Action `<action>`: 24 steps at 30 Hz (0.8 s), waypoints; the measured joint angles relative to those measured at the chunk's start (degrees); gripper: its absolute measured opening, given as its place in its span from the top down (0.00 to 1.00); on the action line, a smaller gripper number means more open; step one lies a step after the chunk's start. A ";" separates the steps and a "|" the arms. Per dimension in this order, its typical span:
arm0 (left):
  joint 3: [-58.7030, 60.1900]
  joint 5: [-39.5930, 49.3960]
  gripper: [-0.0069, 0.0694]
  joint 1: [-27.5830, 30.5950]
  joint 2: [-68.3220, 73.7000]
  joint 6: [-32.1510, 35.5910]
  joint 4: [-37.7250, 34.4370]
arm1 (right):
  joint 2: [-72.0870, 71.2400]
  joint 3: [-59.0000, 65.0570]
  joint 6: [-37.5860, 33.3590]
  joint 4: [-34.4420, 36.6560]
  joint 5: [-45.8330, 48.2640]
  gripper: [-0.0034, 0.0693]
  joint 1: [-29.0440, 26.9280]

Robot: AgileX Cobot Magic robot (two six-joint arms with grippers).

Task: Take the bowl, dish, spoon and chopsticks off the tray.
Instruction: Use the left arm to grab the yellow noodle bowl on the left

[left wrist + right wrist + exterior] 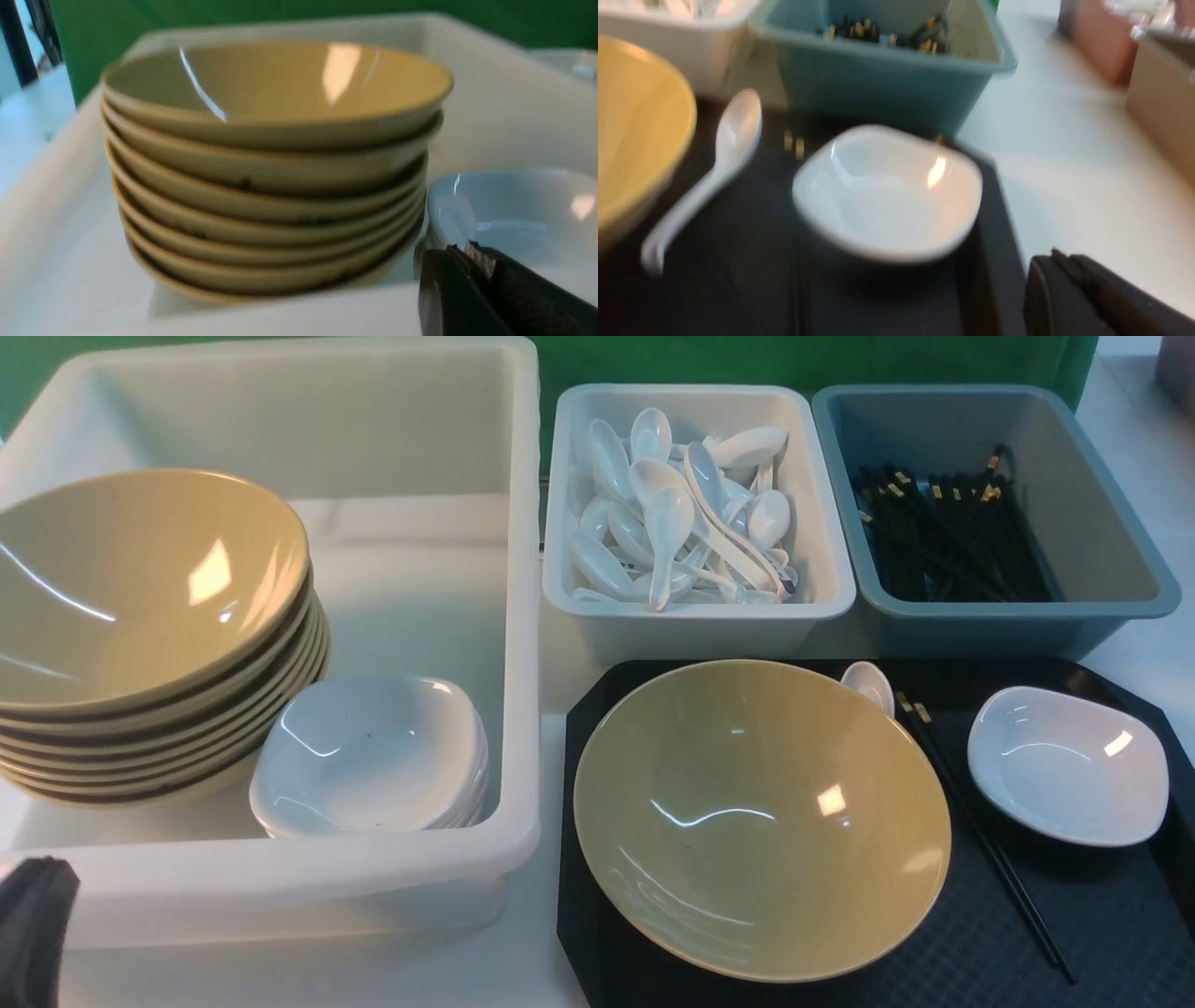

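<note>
The large olive-yellow bowl (pixel 761 821) is sitting on the black tray (pixel 1111 933), its rim hanging over part of the white spoon (pixel 869 685). The black chopsticks (pixel 994 849) are lying together between the bowl and the small white dish (pixel 1067 765), which is resting near the tray's far right corner. Both arms are moving empty: the left pincer (pixel 476 261) is pressing its tips together near the big white tub (pixel 308 877), and the right pincer (pixel 1057 266) is likewise pinched closed on nothing.

I'm thinking the bowl is the awkward one. If a pincer is catching its slick rim on one side only, the weight could be swinging it round, knocking the spoon or rolling the chopsticks. The bowl stack (pixel 154 635) in the tub is already leaning unevenly, so a crooked drop could be toppling it towards the stacked white dishes (pixel 369 756). A careless reach for the dish could be nudging the chopsticks apart, making them harder to gather.
</note>
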 joint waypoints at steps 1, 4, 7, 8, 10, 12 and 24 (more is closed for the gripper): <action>0.00 -3.47 0.92 0.00 0.00 0.02 0.87 | 0.00 0.00 0.13 -0.03 -4.89 0.89 0.00; 0.00 -11.60 0.92 0.00 0.00 0.02 2.80 | 0.00 0.00 1.05 -0.15 -19.87 0.88 0.00; 0.00 -18.64 0.92 0.00 0.00 0.02 3.87 | 0.00 0.00 4.04 -0.22 -35.58 0.88 0.00; 0.00 -21.97 0.92 0.00 0.00 0.02 4.00 | 0.00 0.00 7.36 -0.22 -43.10 0.87 0.00; 0.00 -26.98 0.92 0.00 0.00 -0.47 3.93 | 0.00 -0.12 13.93 -0.25 -52.57 0.87 0.00; 0.00 -32.47 0.92 0.00 0.00 -2.08 3.79 | -0.03 -0.12 19.94 -0.25 -57.77 0.87 0.00; -25.02 -11.34 0.92 0.00 4.94 -7.99 0.77 | 1.48 -18.11 23.98 -0.19 -27.38 0.87 0.00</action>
